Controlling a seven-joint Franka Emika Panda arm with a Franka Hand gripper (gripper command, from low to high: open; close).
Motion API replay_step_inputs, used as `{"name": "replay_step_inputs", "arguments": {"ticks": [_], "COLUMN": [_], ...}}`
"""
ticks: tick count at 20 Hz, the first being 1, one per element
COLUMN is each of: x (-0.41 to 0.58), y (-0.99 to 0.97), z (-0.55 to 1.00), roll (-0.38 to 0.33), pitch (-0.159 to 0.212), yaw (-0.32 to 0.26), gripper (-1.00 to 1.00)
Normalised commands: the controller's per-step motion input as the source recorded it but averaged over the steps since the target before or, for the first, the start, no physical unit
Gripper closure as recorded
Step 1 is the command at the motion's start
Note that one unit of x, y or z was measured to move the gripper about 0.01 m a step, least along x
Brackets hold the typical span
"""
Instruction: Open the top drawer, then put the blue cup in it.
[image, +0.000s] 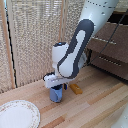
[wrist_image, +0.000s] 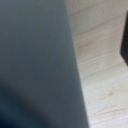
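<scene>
The blue cup (image: 56, 94) stands on the wooden table, directly under my gripper (image: 54, 84), which has come down over its top. In the wrist view the cup (wrist_image: 35, 65) is a big blurred grey-blue surface filling more than half the picture. One dark finger (wrist_image: 124, 42) shows at the picture's edge, with bare table between it and the cup, so the gripper is open. The other finger is hidden. The top drawer (image: 106, 43), brown with a silver bar handle, is on the dark dresser at the exterior view's right. I cannot tell whether it is open.
An orange block (image: 76, 89) lies on the table just to the exterior view's right of the cup. A patterned white plate (image: 17, 114) sits at the near left. A woven screen (image: 35, 40) stands behind. A lower drawer (image: 112, 62) sits under the top one.
</scene>
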Motion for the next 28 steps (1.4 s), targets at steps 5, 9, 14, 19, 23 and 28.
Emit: {"name": "replay_step_inputs", "arguments": {"ticks": [5, 9, 14, 19, 23, 28], "x": [-0.017, -0.129, -0.133, 0.016, 0.084, 0.093], "y": [0.01, 0.04, -0.14, -0.02, 0.00, 0.00], "z": [0.00, 0.36, 0.79, 0.74, 0.76, 0.78], "roll": [0.000, 0.023, 0.077, -0.001, -0.043, -0.053], "pitch": [0.000, 0.009, 0.027, 0.007, 0.026, 0.022], "yaw": [-0.006, -0.143, -0.290, -0.357, -0.348, -0.343], "gripper": [1.00, 1.00, 1.00, 1.00, 1.00, 1.00]}}
